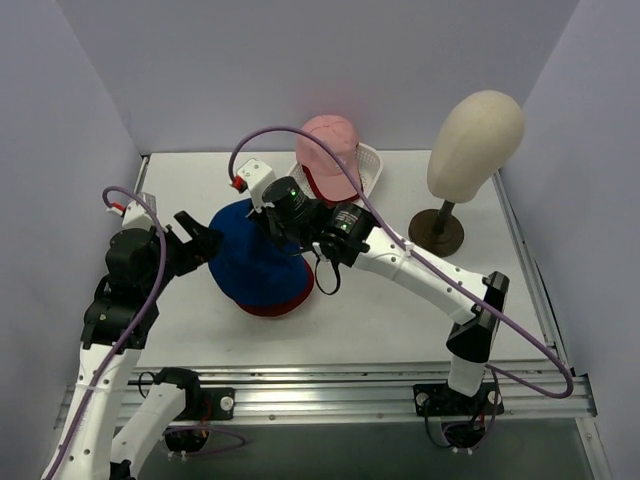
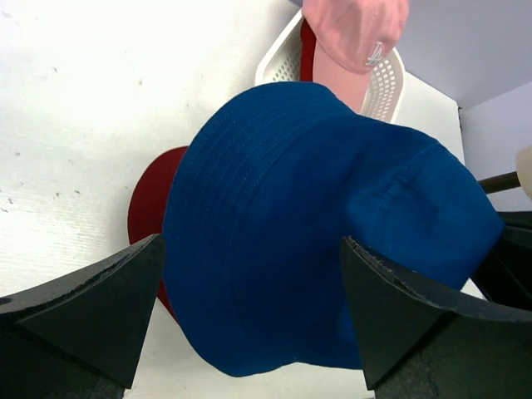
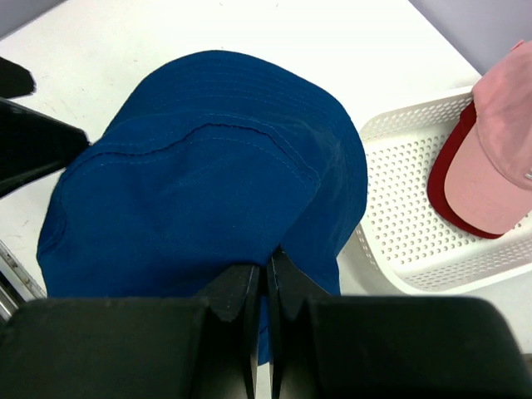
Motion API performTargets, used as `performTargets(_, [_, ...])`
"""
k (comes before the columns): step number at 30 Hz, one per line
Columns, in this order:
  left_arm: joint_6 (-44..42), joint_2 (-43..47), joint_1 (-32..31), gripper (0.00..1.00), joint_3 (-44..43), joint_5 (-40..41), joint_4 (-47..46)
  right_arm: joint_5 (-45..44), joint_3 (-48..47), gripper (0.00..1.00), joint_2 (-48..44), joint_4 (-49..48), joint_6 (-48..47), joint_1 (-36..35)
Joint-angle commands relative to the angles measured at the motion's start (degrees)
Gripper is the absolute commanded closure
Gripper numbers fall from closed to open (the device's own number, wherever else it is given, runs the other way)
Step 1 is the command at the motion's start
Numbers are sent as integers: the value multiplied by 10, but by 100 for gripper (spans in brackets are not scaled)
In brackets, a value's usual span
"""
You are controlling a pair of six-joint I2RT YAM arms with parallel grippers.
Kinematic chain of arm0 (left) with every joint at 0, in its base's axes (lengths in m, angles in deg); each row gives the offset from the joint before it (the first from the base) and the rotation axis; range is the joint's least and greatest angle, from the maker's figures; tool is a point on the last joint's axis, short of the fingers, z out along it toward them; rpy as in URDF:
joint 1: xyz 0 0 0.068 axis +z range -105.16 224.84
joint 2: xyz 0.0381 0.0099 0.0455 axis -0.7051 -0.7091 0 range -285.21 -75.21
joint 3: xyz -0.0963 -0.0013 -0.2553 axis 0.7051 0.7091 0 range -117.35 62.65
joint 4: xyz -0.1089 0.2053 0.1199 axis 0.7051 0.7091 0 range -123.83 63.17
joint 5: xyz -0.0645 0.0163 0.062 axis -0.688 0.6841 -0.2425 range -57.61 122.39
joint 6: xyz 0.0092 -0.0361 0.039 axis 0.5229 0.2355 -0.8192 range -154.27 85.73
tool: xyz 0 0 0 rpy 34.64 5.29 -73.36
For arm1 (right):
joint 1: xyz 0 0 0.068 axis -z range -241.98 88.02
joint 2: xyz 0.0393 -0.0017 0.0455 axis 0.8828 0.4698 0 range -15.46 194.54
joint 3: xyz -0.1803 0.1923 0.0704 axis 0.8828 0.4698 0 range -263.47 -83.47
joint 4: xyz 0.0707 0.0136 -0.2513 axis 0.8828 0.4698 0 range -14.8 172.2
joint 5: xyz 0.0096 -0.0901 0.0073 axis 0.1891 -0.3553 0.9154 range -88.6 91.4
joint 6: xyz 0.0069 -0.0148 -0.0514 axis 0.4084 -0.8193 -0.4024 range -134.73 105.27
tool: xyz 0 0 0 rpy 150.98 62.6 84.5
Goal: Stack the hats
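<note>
I've got bare desk (image 1: 190, 180) along the far-left side, behind the blue bucket hat (image 1: 250, 255). The far right is crowded: basket (image 1: 372, 165), pink cap (image 1: 330, 145), mannequin head (image 1: 475, 130). My right arm (image 1: 420, 268) slants across the middle, and the left fingers (image 2: 83, 307) stand wide, straddling the hat's edge.

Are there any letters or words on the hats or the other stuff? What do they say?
On the pink cap: a small white logo, too blurred to read.
On the blue hat: no writing shows.
On the white basket: no writing shows.
Nothing else in these pictures has words or numbers that can be read.
</note>
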Motion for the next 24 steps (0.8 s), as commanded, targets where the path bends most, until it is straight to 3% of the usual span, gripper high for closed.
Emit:
performTargets(1, [23,-11,37,5,18,-74,-47,5,-18,100,7,-20,-4,-4])
performTargets(3, [36,-18,64,4,30,-112,-62,4,-11,100,13,-23,-3,-1])
performTargets(8, [61,-37,207,0,88,-278,-111,23,9,100,23,-41,5,9])
performTargets(11, [71,-48,268,7,123,-366,-171,34,16,100,30,-50,7,13])
performTargets(14, [64,-62,276,8,153,-384,-222,43,21,95,34,-63,8,16])
performTargets(21, [85,-114,276,9,199,-423,-348,85,18,66,-1,-82,29,25])
performTargets(24, [86,-130,276,12,204,-411,-371,115,38,61,-33,-97,39,28])
